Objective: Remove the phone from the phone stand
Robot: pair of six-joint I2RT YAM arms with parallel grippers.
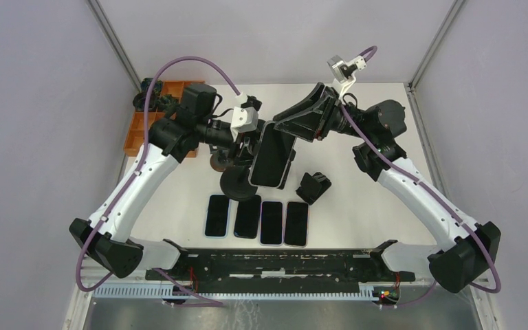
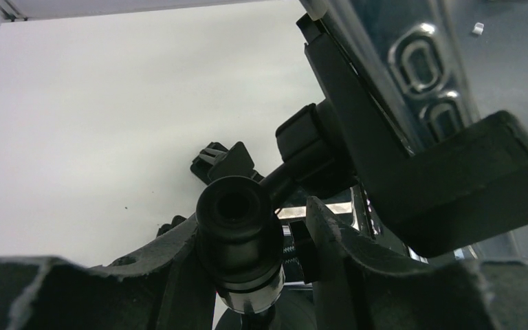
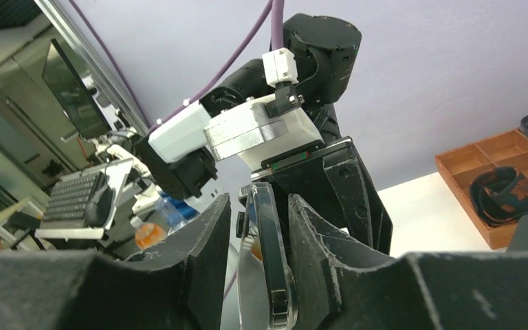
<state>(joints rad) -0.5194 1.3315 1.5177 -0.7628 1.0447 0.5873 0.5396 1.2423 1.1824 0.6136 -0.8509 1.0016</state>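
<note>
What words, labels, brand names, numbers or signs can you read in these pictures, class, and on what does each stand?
No text can be read in any view.
Phone in the stand: shiny rounded marks on its back, not readable as letters.
Four phones lying flat: dark screens, no writing visible.
Keyboard in the background: keys too small and blurred to read.

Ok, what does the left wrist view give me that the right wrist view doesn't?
Only left wrist: the phone stand stem gripped between the left claw fingers, and camera lenses on the phone back. Only right wrist: the right claw straddling the phone's edge with gaps either side, plus the orange tray. Both: the phone itself.
</note>
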